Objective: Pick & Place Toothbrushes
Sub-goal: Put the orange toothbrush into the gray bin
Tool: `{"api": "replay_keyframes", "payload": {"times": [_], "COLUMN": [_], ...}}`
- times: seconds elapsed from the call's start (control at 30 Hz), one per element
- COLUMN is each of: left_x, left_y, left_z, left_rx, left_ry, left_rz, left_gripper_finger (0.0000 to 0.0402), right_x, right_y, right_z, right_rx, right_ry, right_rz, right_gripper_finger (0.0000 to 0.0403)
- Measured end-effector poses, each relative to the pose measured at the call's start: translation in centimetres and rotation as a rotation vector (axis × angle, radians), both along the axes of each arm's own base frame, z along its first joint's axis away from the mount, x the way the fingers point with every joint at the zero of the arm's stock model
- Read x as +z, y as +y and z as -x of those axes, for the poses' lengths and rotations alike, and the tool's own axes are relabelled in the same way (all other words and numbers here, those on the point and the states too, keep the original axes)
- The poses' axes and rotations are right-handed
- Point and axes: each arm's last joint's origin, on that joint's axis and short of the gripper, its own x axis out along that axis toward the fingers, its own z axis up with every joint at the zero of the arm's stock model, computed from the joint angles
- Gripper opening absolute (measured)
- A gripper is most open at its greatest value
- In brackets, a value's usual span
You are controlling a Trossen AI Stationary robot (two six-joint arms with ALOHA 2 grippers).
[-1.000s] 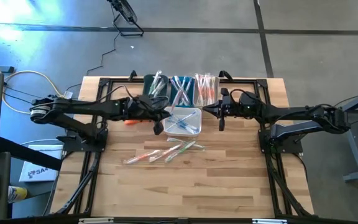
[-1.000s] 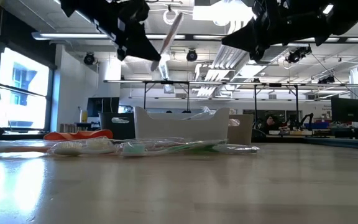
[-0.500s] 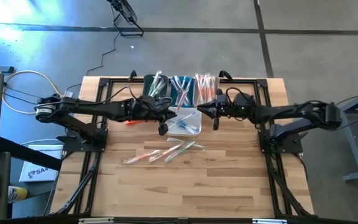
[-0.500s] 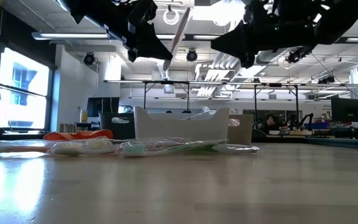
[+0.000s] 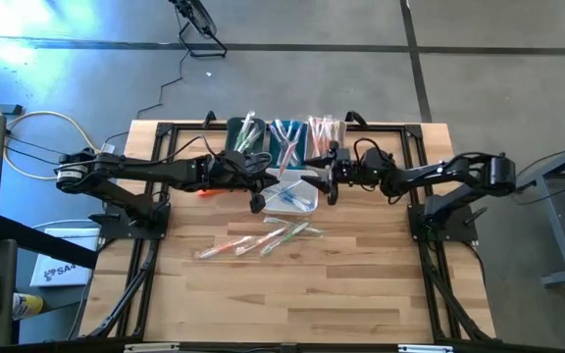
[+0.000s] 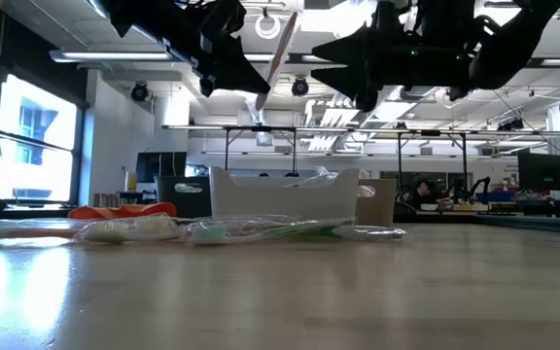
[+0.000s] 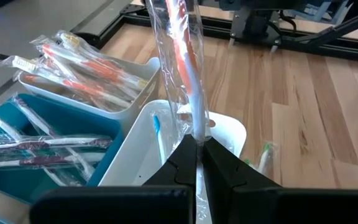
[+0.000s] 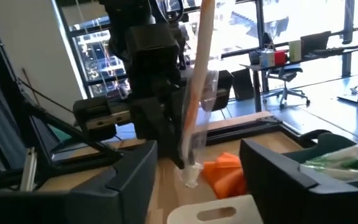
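Above a wooden tabletop (image 5: pixel 361 294), the left gripper (image 7: pixel 199 146) pinches a wrapped orange-handled toothbrush (image 7: pixel 182 59) by its lower end, holding it nearly upright over a white bin (image 5: pixel 290 191); in the low view the same toothbrush tilts up from the gripper high above the table surface. Facing it, the right gripper (image 8: pixel 194 165) hangs over the far side of that bin with its fingers (image 8: pixel 126 183) spread wide, one to either side of the held toothbrush and apart from it. The white bin holds a few wrapped toothbrushes, one with a blue handle (image 7: pixel 156 124). Behind it, at the back edge of the tabletop, stand three bins in a row: a dark one with green-handled toothbrushes (image 5: pixel 246 132), a teal one with purple-handled toothbrushes (image 5: pixel 284 137), and a white one with orange-handled toothbrushes (image 5: pixel 324 137). An orange cloth (image 8: pixel 225 171) lies just beside the white bin, beneath the left arm. Nearer the front, a loose scatter of wrapped toothbrushes (image 5: pixel 258 240) with orange and green handles lies flat on the tabletop, well apart from both grippers.
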Motion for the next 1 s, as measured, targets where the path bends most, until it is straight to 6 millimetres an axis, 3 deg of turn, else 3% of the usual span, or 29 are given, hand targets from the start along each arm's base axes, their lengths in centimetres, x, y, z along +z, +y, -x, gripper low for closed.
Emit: {"api": "replay_keyframes", "payload": {"times": [0.2,0.37,0.53,1.0], "left_x": [0.0,0.0,0.0,-1.6], "left_y": [-0.1,-0.1,-0.2,-0.1], "left_z": [0.0,0.0,0.0,-0.7], "left_rx": [-0.023,-0.023,-0.029,-0.03], "left_ry": [-0.002,-0.002,0.0,0.06], "left_rz": [0.011,0.013,0.016,0.051], "left_gripper_finger": [0.0005,0.0003,0.0005,0.0007], "right_x": [-0.2,-0.3,-0.7,-0.2], "right_y": [0.2,0.7,0.8,1.7], "right_z": [-1.8,-4.1,-5.7,-6.0], "right_rx": [0.036,0.06,-0.034,0.037], "right_ry": [0.009,0.013,0.023,-0.031], "right_rz": [-0.023,-0.025,-0.034,0.008], "right_gripper_finger": [0.0268,0.0269,0.0266,0.0255]}}
